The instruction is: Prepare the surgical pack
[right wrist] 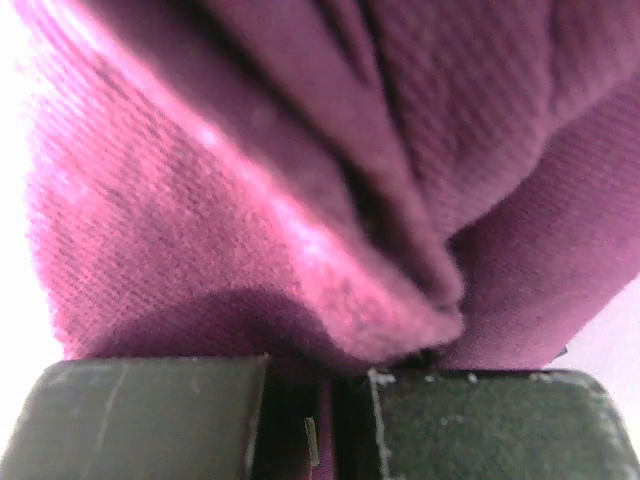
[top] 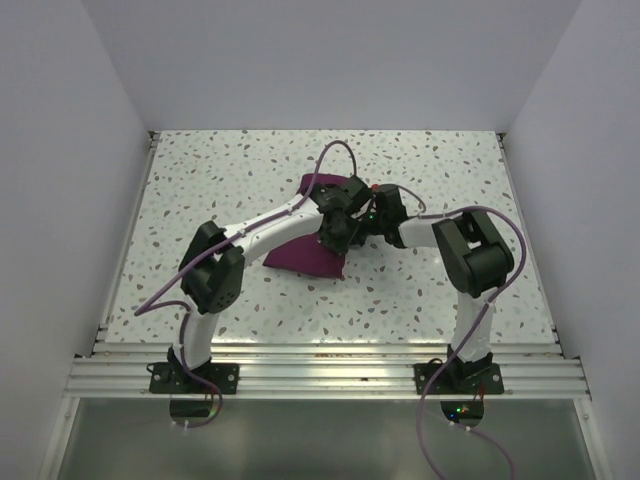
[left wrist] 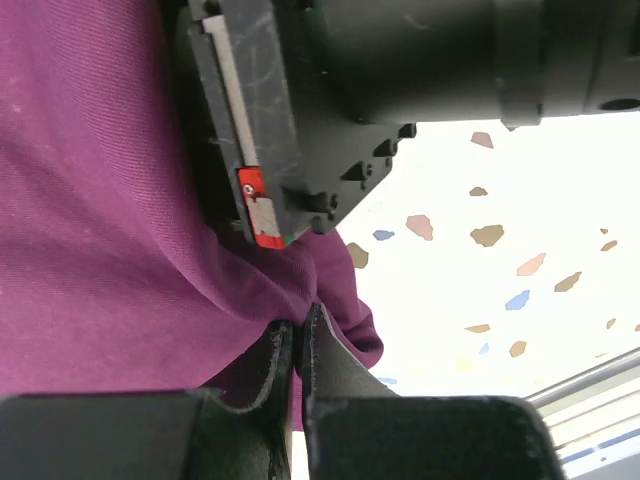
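Observation:
The surgical pack [top: 308,256] is a deep purple-maroon cloth bunched in the middle of the speckled table, partly hidden under both wrists. My left gripper [top: 338,232] sits over its right part; in the left wrist view my left gripper [left wrist: 297,330] is shut with a fold of the cloth [left wrist: 110,250] pinched between its tips. My right gripper [top: 362,220] meets the cloth from the right. In the right wrist view my right gripper [right wrist: 320,385] is shut on a gathered edge of the cloth [right wrist: 300,180], which fills the frame.
The right arm's black wrist body [left wrist: 400,70] hangs close above my left fingers. The speckled tabletop [top: 420,170] lies all around the cloth, with white walls on three sides and a metal rail [top: 330,375] at the near edge.

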`<state>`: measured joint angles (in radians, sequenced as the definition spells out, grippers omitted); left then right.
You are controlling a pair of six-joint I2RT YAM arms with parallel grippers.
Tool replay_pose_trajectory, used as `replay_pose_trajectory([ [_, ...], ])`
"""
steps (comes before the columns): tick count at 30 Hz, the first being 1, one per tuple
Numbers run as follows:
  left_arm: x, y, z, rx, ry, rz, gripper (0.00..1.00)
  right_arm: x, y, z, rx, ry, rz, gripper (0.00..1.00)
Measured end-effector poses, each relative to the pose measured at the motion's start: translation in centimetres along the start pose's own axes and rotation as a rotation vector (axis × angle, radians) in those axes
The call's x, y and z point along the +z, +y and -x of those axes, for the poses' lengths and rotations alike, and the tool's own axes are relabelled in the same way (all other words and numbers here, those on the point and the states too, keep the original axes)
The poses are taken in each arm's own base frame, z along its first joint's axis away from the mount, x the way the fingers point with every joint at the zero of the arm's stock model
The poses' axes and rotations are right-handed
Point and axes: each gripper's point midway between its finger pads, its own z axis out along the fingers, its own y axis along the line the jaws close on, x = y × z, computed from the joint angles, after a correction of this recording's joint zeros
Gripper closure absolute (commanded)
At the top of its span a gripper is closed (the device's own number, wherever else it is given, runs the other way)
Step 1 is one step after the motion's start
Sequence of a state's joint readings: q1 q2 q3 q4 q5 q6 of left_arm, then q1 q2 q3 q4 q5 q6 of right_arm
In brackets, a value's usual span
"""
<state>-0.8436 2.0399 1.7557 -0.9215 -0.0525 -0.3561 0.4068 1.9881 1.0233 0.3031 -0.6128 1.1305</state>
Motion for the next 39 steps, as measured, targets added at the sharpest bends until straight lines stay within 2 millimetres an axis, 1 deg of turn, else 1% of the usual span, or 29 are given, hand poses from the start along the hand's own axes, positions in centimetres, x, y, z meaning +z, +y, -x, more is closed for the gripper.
replay_pose_trajectory([
  [3, 0.0, -0.1, 0.1, 0.002, -0.005, -0.005, 1.0, -0.1, -0.1, 0.2, -0.006, -0.001, -0.008, 0.96],
  [5, 0.0, -0.2, 0.0, 0.002, -0.007, -0.011, 1.0, -0.6, -0.4, 0.6, -0.012, -0.005, -0.027, 0.96],
  [7, 0.1, -0.2, -0.3, 0.002, -0.004, -0.017, 1.0, -1.8, -0.6, 1.2, -0.006, -0.015, -0.046, 0.95],
  [8, 0.1, -0.2, -0.5, 0.001, -0.004, -0.019, 1.0, -2.6, -0.7, 1.8, -0.007, -0.028, -0.051, 0.95],
  [9, 0.1, -0.1, -0.7, 0.001, -0.005, -0.021, 0.98, -3.5, -0.7, 2.6, -0.007, -0.044, -0.055, 0.94],
  [10, 0.0, -0.1, -0.8, 0.001, -0.007, -0.023, 0.83, -4.4, -0.8, 3.4, -0.009, -0.062, -0.058, 0.94],
  [12, -0.2, 0.0, -0.8, 0.001, -0.015, -0.025, 0.7, -6.1, -0.9, 4.8, -0.013, -0.089, -0.068, 0.93],
  [13, -0.4, -0.1, -0.8, 0.003, -0.017, -0.029, 0.59, -6.9, -0.9, 5.7, -0.022, -0.106, -0.074, 0.93],
  [15, -0.7, 0.0, -0.7, 0.005, -0.028, -0.031, 0.46, -8.1, -0.9, 7.0, -0.044, -0.128, -0.088, 0.93],
  [16, -0.9, 0.0, -0.6, 0.001, -0.032, -0.032, 0.17, -8.4, -0.8, 7.4, -0.059, -0.132, -0.095, 0.93],
  [17, -1.1, 0.1, -0.4, 0.01, -0.04, -0.032, 0.01, -8.7, -0.6, 7.6, -0.075, -0.132, -0.101, 0.93],
  [20, -2.0, 0.2, 0.6, 0.009, -0.07, -0.03, 0.01, -8.9, 0.0, 7.9, -0.109, -0.128, -0.105, 0.93],
  [22, -2.8, 0.2, 2.4, 0.006, -0.108, -0.03, 0.01, -8.9, 0.3, 8.1, -0.121, -0.128, -0.104, 0.93],
  [23, -3.2, 0.3, 3.5, 0.002, -0.127, -0.028, 0.01, -8.9, 0.5, 8.2, -0.123, -0.129, -0.102, 0.93],
  [25, -3.9, 0.4, 6.7, -0.006, -0.193, -0.027, 0.01, -8.9, 0.8, 8.5, -0.127, -0.133, -0.099, 0.93],
  [27, -3.9, 0.8, 9.2, -0.013, -0.241, -0.017, 0.01, -8.7, 0.9, 8.8, -0.127, -0.133, -0.099, 0.93],
  [28, -3.7, 1.1, 10.3, -0.017, -0.259, -0.01, 0.0, -8.6, 0.7, 8.8, -0.123, -0.132, -0.101, 0.94],
  [29, -3.2, 1.4, 10.8, -0.018, -0.263, -0.001, 0.01, -8.6, 0.6, 8.9, -0.12, -0.131, -0.103, 0.94],
  [32, -1.5, 2.4, 10.7, -0.025, -0.238, 0.037, 0.05, -8.4, 0.1, 9.1, -0.108, -0.127, -0.112, 0.94],
  [33, -0.9, 2.8, 10.5, -0.026, -0.223, 0.052, 0.11, -8.4, 0.0, 9.2, -0.105, -0.127, -0.114, 0.93],
  [34, -0.3, 3.1, 10.2, -0.026, -0.21, 0.064, 0.14, -8.4, -0.2, 9.2, -0.1, -0.127, -0.117, 0.94],
  [35, 0.3, 3.4, 9.9, -0.022, -0.195, 0.077, 0.2, -8.5, -0.3, 9.3, -0.096, -0.127, -0.119, 0.94],
  [39, 1.6, 4.0, 9.5, -0.01, -0.173, 0.111, 0.29, -8.6, -0.7, 9.6, -0.086, -0.131, -0.124, 0.94],
])
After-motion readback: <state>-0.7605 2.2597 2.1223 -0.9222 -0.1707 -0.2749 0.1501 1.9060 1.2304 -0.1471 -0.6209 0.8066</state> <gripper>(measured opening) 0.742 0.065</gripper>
